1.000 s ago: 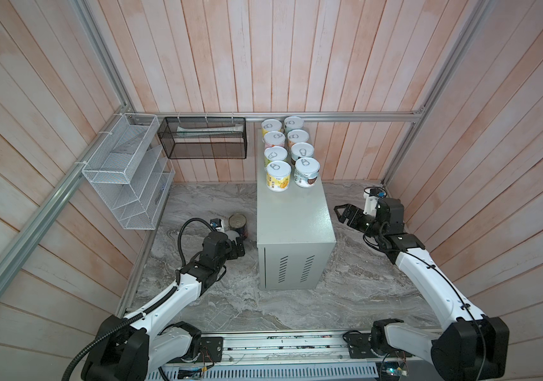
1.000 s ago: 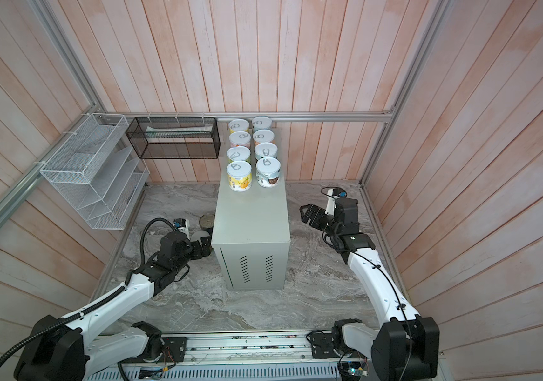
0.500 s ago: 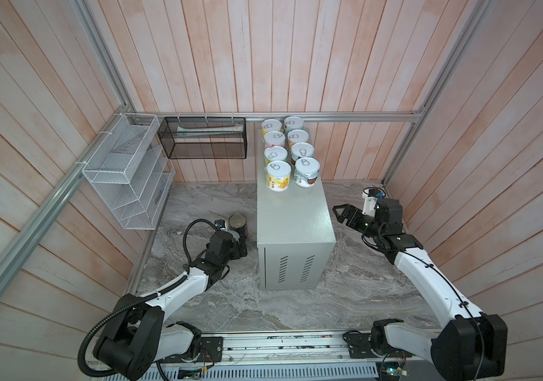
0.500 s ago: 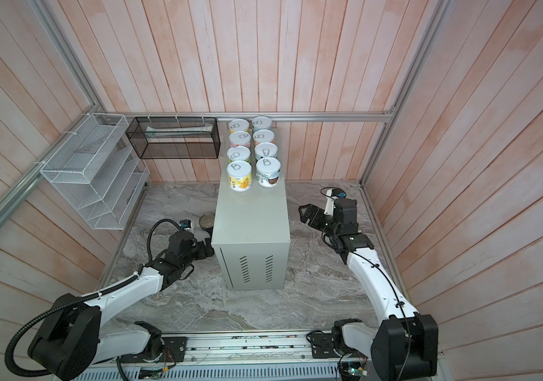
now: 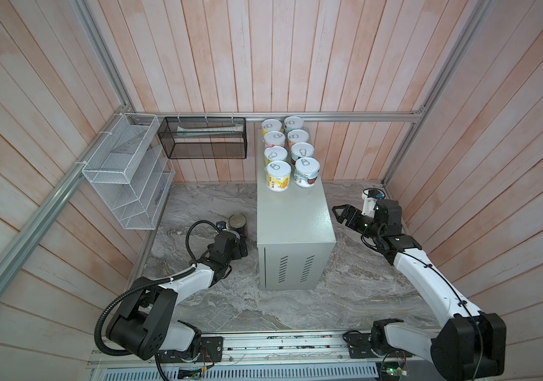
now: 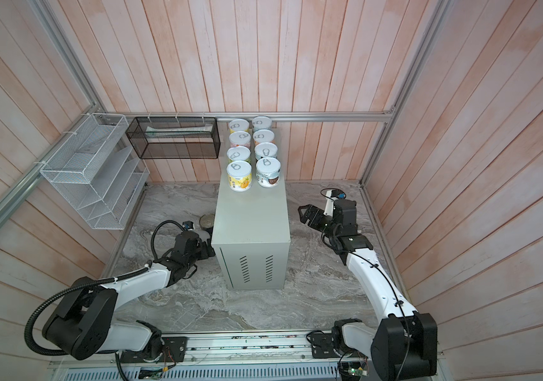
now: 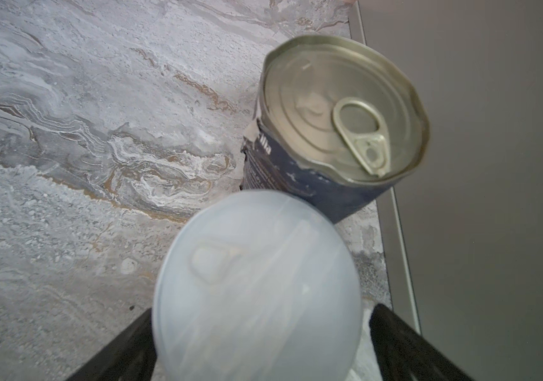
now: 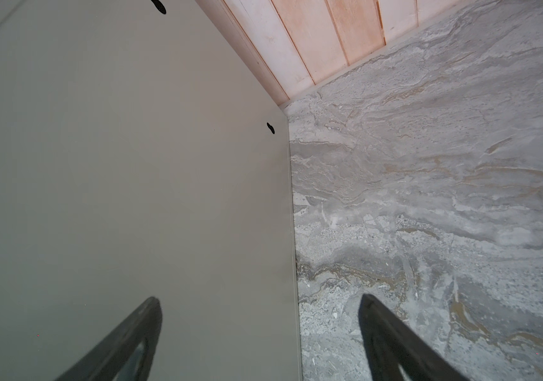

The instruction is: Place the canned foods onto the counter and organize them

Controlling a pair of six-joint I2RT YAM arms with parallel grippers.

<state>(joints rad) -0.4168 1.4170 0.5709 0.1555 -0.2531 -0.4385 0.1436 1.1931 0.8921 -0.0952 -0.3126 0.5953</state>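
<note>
Silvery-lidded canned foods (image 5: 288, 155), eight of them, are standing in two rows at the upper end of the counter (image 5: 294, 217). A dark-blue tin (image 5: 237, 224) and a small pale tin (image 7: 256, 287) are waiting on the marble (image 5: 296, 313) left of it. The left gripper (image 7: 263, 311) is straddling the small tin, jaws spread wide, not pinching. The right gripper (image 5: 341, 214) is hovering spread and empty right of the counter. Compared with a second ago, the left arm is sitting lower and nearer the counter.
</note>
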